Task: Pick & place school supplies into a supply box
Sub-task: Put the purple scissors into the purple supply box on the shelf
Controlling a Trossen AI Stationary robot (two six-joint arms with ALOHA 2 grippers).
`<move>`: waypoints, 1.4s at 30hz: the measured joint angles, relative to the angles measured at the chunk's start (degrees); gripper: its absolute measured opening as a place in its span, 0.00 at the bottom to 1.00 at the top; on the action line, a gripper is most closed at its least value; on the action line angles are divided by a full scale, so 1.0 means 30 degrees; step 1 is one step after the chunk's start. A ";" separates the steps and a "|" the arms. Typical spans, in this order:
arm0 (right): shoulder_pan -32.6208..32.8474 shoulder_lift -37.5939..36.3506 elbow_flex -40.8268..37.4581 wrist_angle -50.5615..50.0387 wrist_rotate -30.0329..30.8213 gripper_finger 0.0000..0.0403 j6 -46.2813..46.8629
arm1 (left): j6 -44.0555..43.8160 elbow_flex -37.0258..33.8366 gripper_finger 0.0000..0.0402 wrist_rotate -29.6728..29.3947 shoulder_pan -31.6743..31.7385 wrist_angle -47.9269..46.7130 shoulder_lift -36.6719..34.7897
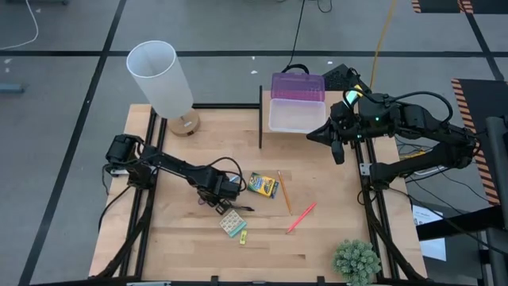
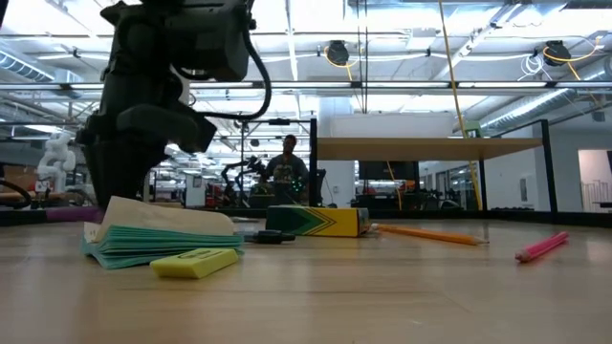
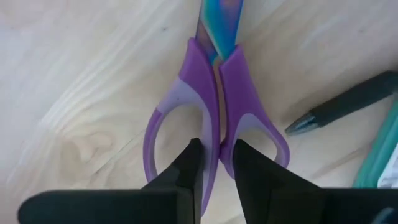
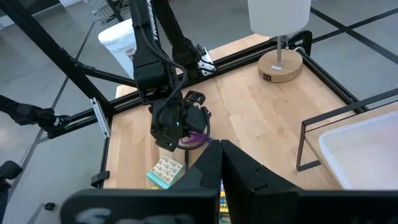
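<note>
The left hand (image 3: 214, 165) is down at the wooden worktop (image 1: 317, 246), left of centre, its two dark fingers (image 3: 186, 168) pinched close together over the middle of the purple-handled scissors (image 3: 214, 106) — the fingertips sit where the two handle loops meet, the blades running away from the wrist, though whether they truly clamp the scissors or merely rest on them I cannot tell. A black pen (image 3: 348, 106) lies just beside the scissors on the wood. From above, the green-yellow crayon box (image 1: 262, 184) lies just right of that hand, with the orange pencil (image 1: 284, 192) beside it and the pink pen (image 1: 301, 218) a little farther to the right. The teal sticky-note stack (image 1: 232, 223) lies just in front of the left hand, and the small yellow piece (image 1: 243, 237) is near its corner. The right hand (image 1: 334, 145) hangs above the right rear of the worktop, just right of the supply box (image 1: 295, 114) — a clear box whose purple lid stands open at the back edge; its fingers (image 4: 208, 168) are nearly together and hold nothing. A white lamp (image 1: 163, 79) stands at the rear left corner, and a small green potted plant (image 1: 355, 260) at the front right.
</note>
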 joint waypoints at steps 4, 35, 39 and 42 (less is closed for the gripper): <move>0.0000 0.0000 0.0000 -0.0007 0.0000 0.00 0.0000 | 0.0551 0.0975 0.18 0.0044 0.0000 -0.1216 -0.0029; 0.0000 -0.0731 0.0000 -0.3024 -0.0080 0.00 -0.0015 | 0.5647 1.1727 0.18 -0.0621 0.0405 -1.1132 -0.0113; 0.0000 -0.1482 0.0000 -0.3763 -0.0073 0.00 -0.0011 | 0.6264 1.3259 0.18 -0.0748 0.1192 -1.1910 -0.0113; 0.0000 -0.2074 0.0000 -0.4372 0.0006 0.00 -0.0132 | 0.6507 1.4465 0.18 -0.0867 0.1908 -1.1909 -0.0121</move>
